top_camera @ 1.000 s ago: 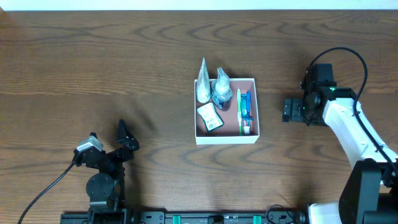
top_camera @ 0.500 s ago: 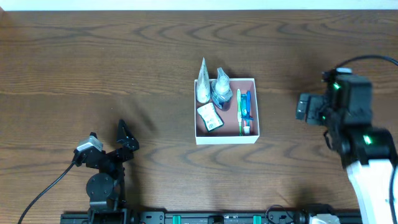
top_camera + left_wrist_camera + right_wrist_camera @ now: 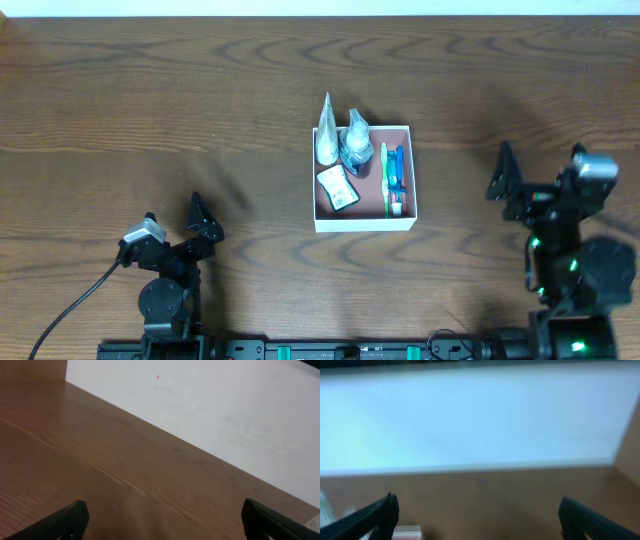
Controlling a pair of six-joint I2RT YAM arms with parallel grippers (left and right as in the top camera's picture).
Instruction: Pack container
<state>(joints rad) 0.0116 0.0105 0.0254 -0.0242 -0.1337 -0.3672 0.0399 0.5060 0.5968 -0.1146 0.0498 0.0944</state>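
I look down at the brown table (image 3: 200, 100) and see the container (image 3: 365, 223) near the middle of it, a bit toward the right side. It is a flat white box with a reddish inside, and it has things in it. Two toothbrushes (image 3: 393, 180) lie flat along the box's right wall, I think so that they fit their long way. Two shiny pouches (image 3: 340, 140) lean in the box's far left corner, and their tips poke out over the far wall because they are too tall to lie under the rim. A small green and white packet (image 3: 337, 188) lies in the spot just in front of them. I see nothing loose on the table, so I judge the packing is done or nearly done. My left gripper (image 3: 172, 218) sits by the near edge of the table on the left, well apart from the box. Its jaws are wide apart and hold nothing. My right gripper (image 3: 545, 175) is near the right edge, also away from the box, jaws wide apart and empty. I think the left arm is parked out there and the right arm is still moving back to its rest place so they cannot bump the box.
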